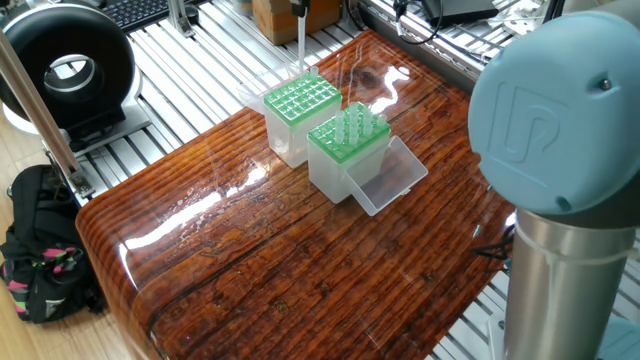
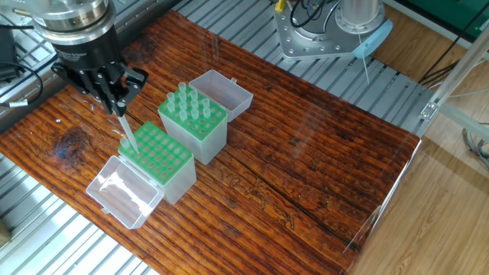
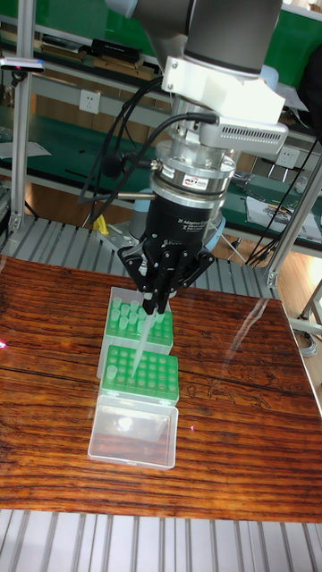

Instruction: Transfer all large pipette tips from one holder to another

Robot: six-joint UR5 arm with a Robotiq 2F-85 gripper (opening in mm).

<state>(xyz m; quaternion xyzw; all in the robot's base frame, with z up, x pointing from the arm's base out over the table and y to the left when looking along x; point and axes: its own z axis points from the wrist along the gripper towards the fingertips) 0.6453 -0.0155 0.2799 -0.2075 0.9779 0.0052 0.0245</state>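
One large pipette tip (image 2: 125,135) hangs gripped in the closed pincer (image 2: 116,107), long axis near upright, its point at the near corner of the nearly empty green holder (image 2: 157,155). Right of that holder, the stocked holder (image 2: 194,113) carries remaining tips. Wooden bench (image 2: 306,153) around offers ample room.

"UR" logo embossed on blue arm joint cap (image 1: 545,110); gripper (image 3: 157,307) label print probably unreadable.

Bright, even overhead light fills all three views. White glare streaks across the glossy wooden tabletop (image 1: 300,250), strongest at its far corner and front edge. Shadows are faint and soft. The nearby blue robot joint (image 1: 555,110) looks slightly soft.
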